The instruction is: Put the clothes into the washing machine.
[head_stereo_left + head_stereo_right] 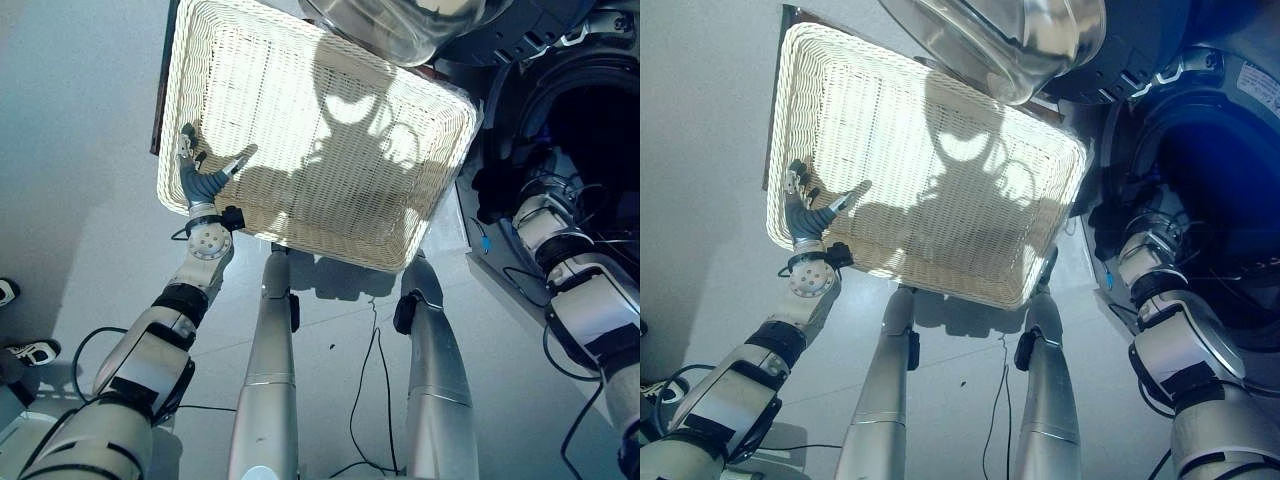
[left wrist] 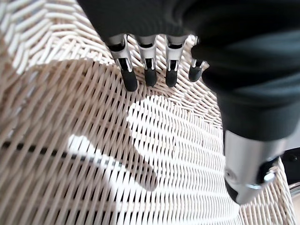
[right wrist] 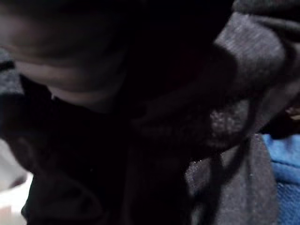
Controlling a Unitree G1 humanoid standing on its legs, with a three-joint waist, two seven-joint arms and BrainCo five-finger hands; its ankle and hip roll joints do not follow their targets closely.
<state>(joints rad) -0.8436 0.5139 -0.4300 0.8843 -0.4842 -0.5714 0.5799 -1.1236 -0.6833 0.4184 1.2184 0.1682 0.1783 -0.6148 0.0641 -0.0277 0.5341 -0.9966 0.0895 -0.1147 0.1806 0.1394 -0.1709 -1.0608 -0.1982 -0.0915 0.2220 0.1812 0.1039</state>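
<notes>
The basket (image 1: 300,130) looks bare. The left hand (image 1: 200,180) is spread open inside it, by its left wall. The right arm reaches into the washing machine (image 1: 1200,170), with dark clothes (image 3: 225,117) close by; its grip maybe hidden. Push them deep.

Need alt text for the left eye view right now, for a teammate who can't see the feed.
An empty white wicker basket sits on a brown stand, and the robot's left hand is open inside it, by its left wall. At right, the right arm reaches into the washing machine's dark drum opening, its hand hidden inside; the open door hangs over the basket's far edge.
</notes>
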